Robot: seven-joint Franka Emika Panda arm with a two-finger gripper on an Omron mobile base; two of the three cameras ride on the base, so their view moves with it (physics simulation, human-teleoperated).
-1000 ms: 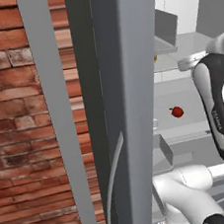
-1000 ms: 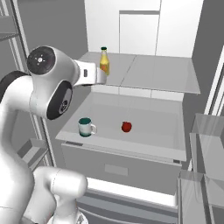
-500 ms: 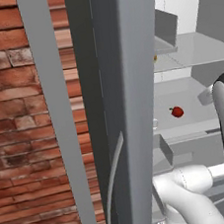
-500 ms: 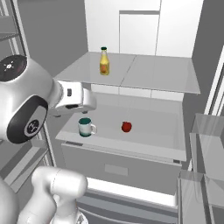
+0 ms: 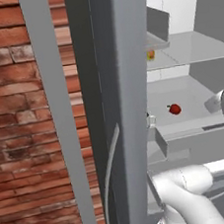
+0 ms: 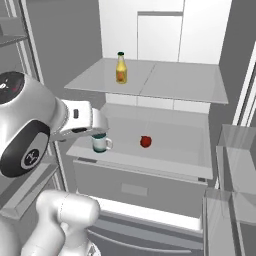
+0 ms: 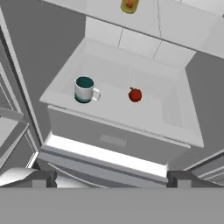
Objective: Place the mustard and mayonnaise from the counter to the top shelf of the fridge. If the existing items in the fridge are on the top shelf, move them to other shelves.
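The mustard (image 6: 120, 68) stands upright on the fridge's top shelf (image 6: 170, 82), near its left front; its base also peeks in at the upper edge of the hand view (image 7: 129, 5). On the wider lower shelf (image 6: 175, 152) sit the teal mug (image 6: 101, 143) (image 7: 85, 89) and the red fruit (image 6: 145, 141) (image 7: 135, 94). My gripper (image 7: 111, 179) is open and empty, its tips wide apart, hanging in front of and above the lower shelf. My hand (image 6: 85, 119) points between the mug and the fruit, well below the mustard. The mayonnaise and the counter are out of view.
The open fridge door's edge (image 5: 128, 107) and the brick wall (image 5: 15, 121) block the left side. Door bins (image 6: 235, 150) stand at the right. A drawer front (image 6: 130, 187) lies under the lower shelf. Free room lies on the right half of the top shelf.
My hand has drawn back and down from the mustard on the top shelf to the level of the lower shelf. The mustard stays standing alone; mug and fruit have not moved.
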